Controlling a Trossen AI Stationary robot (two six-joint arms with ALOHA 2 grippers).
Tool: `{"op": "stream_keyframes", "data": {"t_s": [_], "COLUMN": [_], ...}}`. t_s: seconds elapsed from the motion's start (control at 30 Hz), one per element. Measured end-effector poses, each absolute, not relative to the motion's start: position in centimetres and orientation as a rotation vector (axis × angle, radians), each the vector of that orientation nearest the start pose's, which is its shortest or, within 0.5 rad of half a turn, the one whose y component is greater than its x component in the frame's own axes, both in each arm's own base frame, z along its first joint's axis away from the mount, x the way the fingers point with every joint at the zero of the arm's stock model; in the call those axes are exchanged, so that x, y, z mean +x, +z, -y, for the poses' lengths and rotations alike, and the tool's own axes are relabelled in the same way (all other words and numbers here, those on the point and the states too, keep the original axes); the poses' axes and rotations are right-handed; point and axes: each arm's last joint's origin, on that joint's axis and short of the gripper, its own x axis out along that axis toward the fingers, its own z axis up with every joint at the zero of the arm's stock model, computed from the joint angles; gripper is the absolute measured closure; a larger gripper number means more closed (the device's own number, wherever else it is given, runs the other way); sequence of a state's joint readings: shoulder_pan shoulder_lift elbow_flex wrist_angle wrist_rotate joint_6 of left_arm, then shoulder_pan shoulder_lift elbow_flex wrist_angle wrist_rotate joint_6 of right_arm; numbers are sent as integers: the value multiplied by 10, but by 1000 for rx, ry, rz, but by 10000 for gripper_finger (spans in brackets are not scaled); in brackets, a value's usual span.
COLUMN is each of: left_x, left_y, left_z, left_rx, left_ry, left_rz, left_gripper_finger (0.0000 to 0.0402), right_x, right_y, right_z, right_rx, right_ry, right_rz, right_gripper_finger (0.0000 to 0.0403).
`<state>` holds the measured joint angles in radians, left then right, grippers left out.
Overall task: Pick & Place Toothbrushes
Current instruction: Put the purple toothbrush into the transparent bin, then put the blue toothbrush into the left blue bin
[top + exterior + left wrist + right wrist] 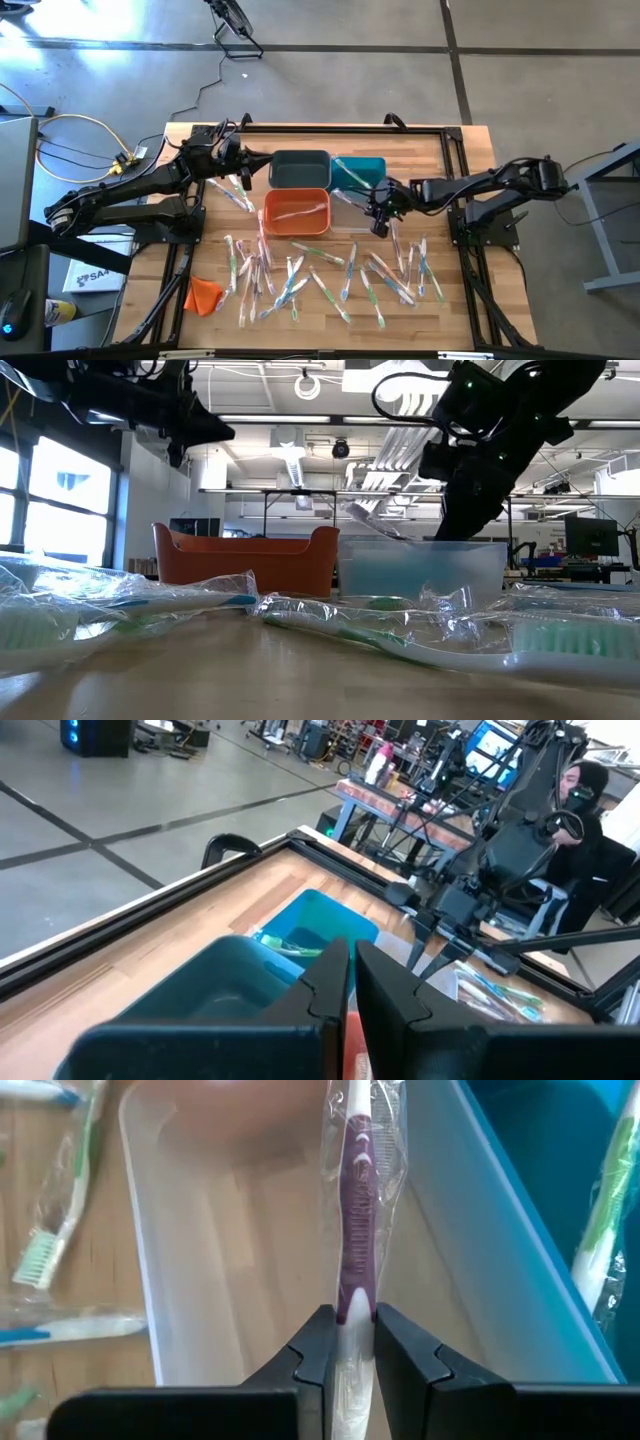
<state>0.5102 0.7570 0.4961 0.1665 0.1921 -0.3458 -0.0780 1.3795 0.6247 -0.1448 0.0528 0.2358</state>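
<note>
Several wrapped toothbrushes (320,275) lie flat on the near half of the wooden table. My right gripper (380,225) hangs over the clear bin (350,218), shut on a wrapped toothbrush with a purple-and-white handle (352,1230); the low view shows that toothbrush (372,520) just above the clear bin's rim (420,545). My left gripper (243,172) waits by the dark grey bin (300,168), and its wrist view shows that gripper (352,958) shut with nothing between its fingers. A toothbrush lies in the orange bin (296,212), and another in the teal bin (360,172). My right gripper pinches the wrapped toothbrush between its two fingers (315,1350), on the white stretch of handle (352,1308) just behind the purple grip. The fingers slant down from the table's right side, and the toothbrush sticks out across them. It is lifted clear above the clear bin's floor (230,1270).
The four bins stand together at the table's middle, the clear one beside the orange one. An orange cloth lump (203,295) lies at the near left. A black frame (330,128) runs along the table's far and side edges. A loose toothbrush (235,195) lies near my left gripper.
</note>
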Motion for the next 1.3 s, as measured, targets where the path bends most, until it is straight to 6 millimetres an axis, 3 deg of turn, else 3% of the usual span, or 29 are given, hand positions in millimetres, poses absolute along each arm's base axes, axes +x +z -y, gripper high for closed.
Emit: {"op": "stream_keyframes", "data": {"t_s": [0.33, 0.5, 0.67, 0.87, 1.03, 1.3], "left_x": [156, 156, 156, 156, 156, 156], "left_y": [269, 269, 269, 268, 269, 268], "left_z": [-81, -81, -81, -81, -81, -81], "left_rx": [-382, -382, -382, -382, -382, -382], "left_ry": [337, 338, 338, 338, 337, 337], "left_rz": [-51, -51, -52, -52, -52, -52], "left_gripper_finger": [383, 383, 383, 383, 383, 383], "right_x": [249, 249, 250, 249, 242, 222], "right_y": [163, 166, 179, 211, 238, 263], "right_z": [22, 22, 22, 25, 26, 27], "right_rx": [170, 168, 170, 167, 152, 208], "right_ry": [-237, -234, -230, -250, -291, -402], "right_rz": [-883, -859, -796, -667, -556, -493], "right_gripper_finger": [277, 257, 263, 283, 299, 333]}}
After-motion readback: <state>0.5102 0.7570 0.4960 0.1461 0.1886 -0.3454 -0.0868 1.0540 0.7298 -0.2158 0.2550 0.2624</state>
